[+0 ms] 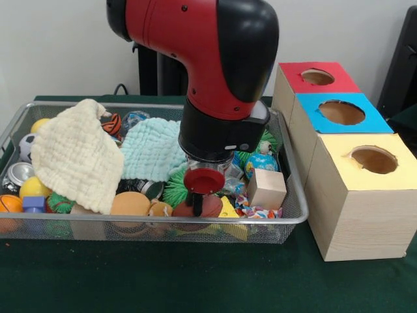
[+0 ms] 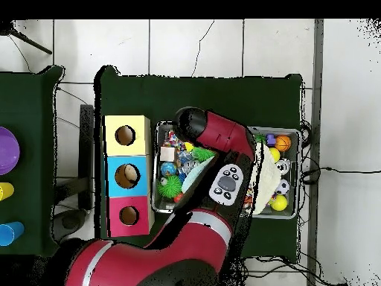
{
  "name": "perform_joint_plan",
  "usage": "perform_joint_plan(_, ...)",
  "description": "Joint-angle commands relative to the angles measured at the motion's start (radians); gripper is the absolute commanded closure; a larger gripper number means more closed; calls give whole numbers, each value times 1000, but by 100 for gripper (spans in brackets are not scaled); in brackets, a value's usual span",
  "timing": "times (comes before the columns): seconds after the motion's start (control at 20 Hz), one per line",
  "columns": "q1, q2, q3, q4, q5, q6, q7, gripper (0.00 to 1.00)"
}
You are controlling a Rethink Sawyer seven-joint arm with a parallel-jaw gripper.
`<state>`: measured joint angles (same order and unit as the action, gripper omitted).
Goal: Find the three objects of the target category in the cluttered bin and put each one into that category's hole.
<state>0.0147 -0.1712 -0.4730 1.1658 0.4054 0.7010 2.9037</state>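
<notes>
The wire mesh bin (image 1: 163,222) sits on the green table, full of toys; in the overhead view its rim (image 2: 296,173) shows to the right of the arm. A large crinkled cream-yellow cloth (image 1: 75,155) lies draped over the bin's left side, also seen from overhead (image 2: 263,175). A mint-green cloth (image 1: 153,150) lies in the middle, next to the arm. A small multicoloured speckled fabric piece (image 1: 258,212) lies at the front right. My gripper (image 1: 197,207) is down in the clutter at the bin's front middle, under the arm's wrist. The arm hides it from overhead.
Three wooden boxes stand right of the bin, with a red-topped hole (image 1: 317,77), a blue-topped hole (image 1: 341,112) and a yellow-topped hole (image 1: 373,160). A wooden cube (image 1: 266,189), balls, a spiky green toy (image 1: 174,189) and a can (image 1: 18,173) crowd the bin.
</notes>
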Motion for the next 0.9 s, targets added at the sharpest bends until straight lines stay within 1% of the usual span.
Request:
perform_joint_plan(0.05,-34,142,121,34,-64,-82,-6,100)
perform_joint_plan(0.1,-22,135,110,40,-67,-110,8,100)
perform_joint_plan(0.25,-7,93,117,61,-51,-59,18,100)
perform_joint_plan(0.5,20,-20,140,115,-19,74,21,100)
perform_joint_plan(0.6,30,-52,141,130,-14,98,22,100)
perform_joint_plan(0.85,40,-105,149,171,-8,80,18,100)
perform_joint_plan(0.9,46,-111,145,171,-10,97,22,100)
